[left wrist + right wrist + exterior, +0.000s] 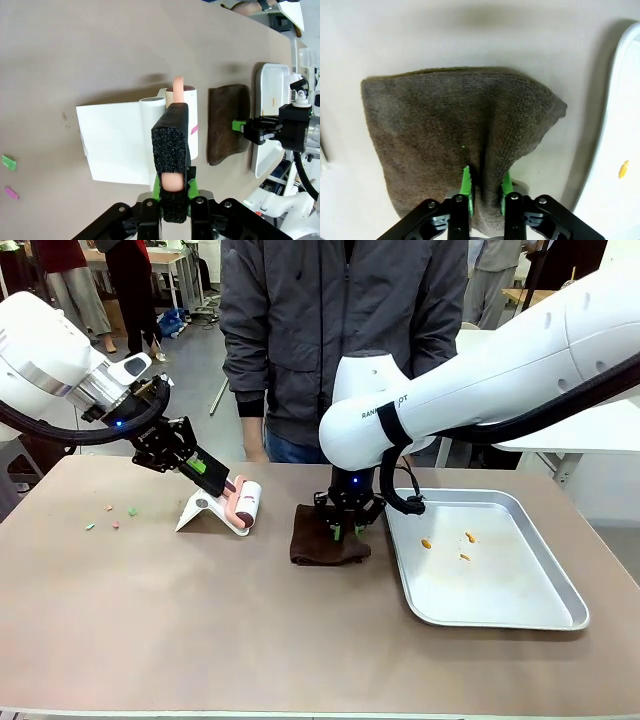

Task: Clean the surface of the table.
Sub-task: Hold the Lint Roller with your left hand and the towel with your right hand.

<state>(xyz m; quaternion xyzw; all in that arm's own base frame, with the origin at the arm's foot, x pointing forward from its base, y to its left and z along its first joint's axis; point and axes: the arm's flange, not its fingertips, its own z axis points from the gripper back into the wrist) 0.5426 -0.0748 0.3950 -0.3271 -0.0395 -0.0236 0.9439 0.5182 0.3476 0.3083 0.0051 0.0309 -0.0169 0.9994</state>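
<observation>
As left gripper [220, 479] holds roller [247, 502], right gripper [486, 187] seemingly pinches cloth [450, 125].

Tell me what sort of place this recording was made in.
Probably a robotics lab or shared workroom: a white left arm and right arm work at one table, a person stands across it, and a white-topped table and other people show behind.

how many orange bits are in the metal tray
3. One orange bit lies near the tray's left rim, a second farther right, a third just in front of that one. The right arm overhangs the tray's far left corner, so more may be hidden.
</observation>
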